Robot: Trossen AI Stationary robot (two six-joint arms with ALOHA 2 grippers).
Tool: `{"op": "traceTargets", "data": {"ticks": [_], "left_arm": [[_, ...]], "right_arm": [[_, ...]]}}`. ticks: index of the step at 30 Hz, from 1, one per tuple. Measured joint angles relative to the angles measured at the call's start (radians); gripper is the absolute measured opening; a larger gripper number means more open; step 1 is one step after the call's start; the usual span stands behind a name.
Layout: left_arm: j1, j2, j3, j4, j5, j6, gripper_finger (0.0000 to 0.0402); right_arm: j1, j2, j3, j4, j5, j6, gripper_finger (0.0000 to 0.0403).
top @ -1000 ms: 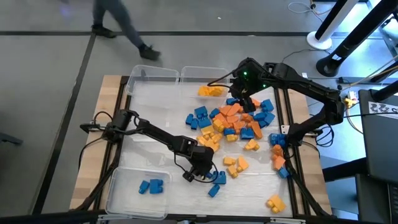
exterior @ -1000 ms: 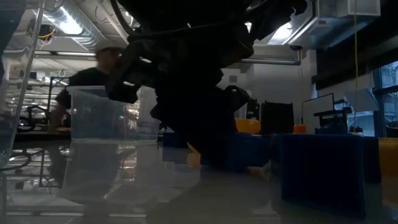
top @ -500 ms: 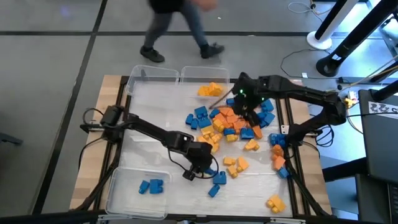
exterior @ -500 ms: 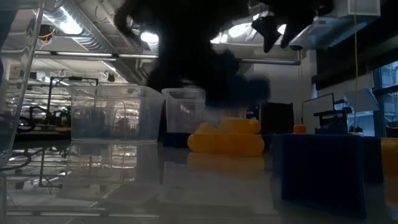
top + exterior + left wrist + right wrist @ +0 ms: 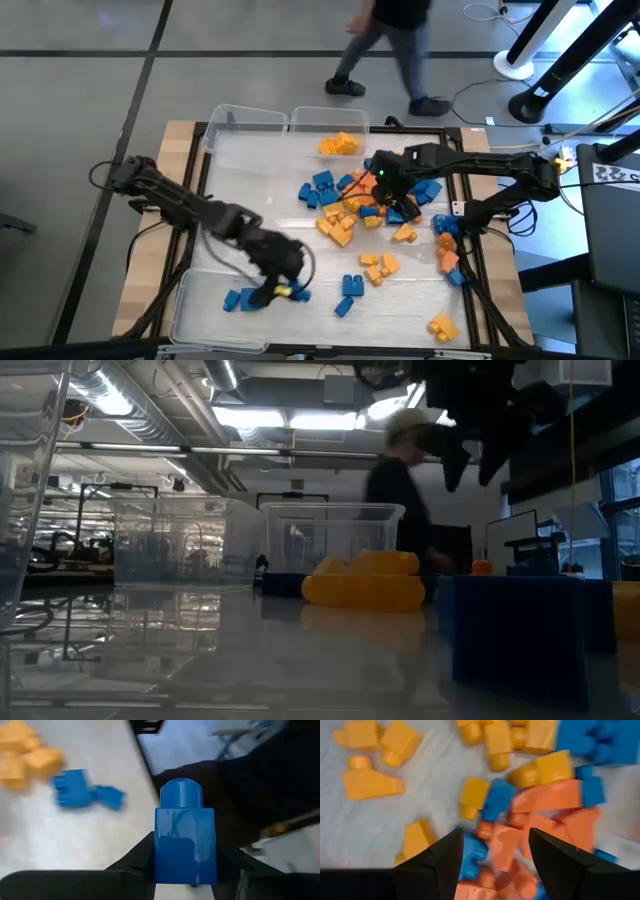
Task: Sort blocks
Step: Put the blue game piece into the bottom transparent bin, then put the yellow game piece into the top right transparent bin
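Sorting barely begun: most blocks, blue, orange and yellow, heaped mid-counter between the bins. Only a few blue ones inside the near clear bin, some yellow in a far bin. Left gripper at the near bin's edge, clamped on one blue brick. Right gripper low over the heap, fingers spread, nothing held.

My left gripper hangs near the table's front-left corner, fingers clamped on a blue block; my right gripper hovers right of the table's centre, fingers spread
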Motion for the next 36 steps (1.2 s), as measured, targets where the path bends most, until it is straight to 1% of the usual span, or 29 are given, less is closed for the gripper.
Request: {"op": "traceTargets", "data": {"ticks": [2,6,9,15,19,26,31,34,36], "left_arm": [[-0.053,-0.023,0.0,0.0,-0.003,-0.064,0.0118],[-0.154,-0.031,0.0,-0.027,-0.063,-0.168,0.0138],[-0.213,-0.019,0.0,-0.094,-0.074,-0.251,0.0141],[-0.291,0.0,-0.001,-0.265,-0.123,-0.484,0.0139],[-0.306,0.006,-0.014,-0.328,-0.137,-0.623,0.0151],[-0.294,0.006,-0.031,-0.394,-0.143,-0.766,0.0179],[-0.277,0.006,-0.031,-0.413,-0.133,-0.795,0.0198],[-0.263,0.006,-0.031,-0.413,-0.086,-0.756,0.0199],[-0.255,0.001,-0.031,-0.413,-0.079,-0.732,0.02]], "right_arm": [[0.019,0.0,-0.029,0.024,-0.009,0.001,0.0225],[0.071,0.0,-0.069,0.062,-0.009,0.038,0.0225],[0.114,0.0,-0.084,0.109,-0.009,0.097,0.0225],[0.196,0.0,-0.094,0.215,-0.008,0.126,0.0225],[0.237,0.0,-0.094,0.294,0.001,0.127,0.0225],[0.259,0.0,-0.094,0.378,0.009,0.134,0.0225],[0.256,0.0,-0.094,0.374,0.024,0.178,0.0225],[0.27,0.0,-0.094,0.371,0.025,0.2,0.0225],[0.287,0.0,-0.094,0.371,0.027,0.22,0.0225]]}}
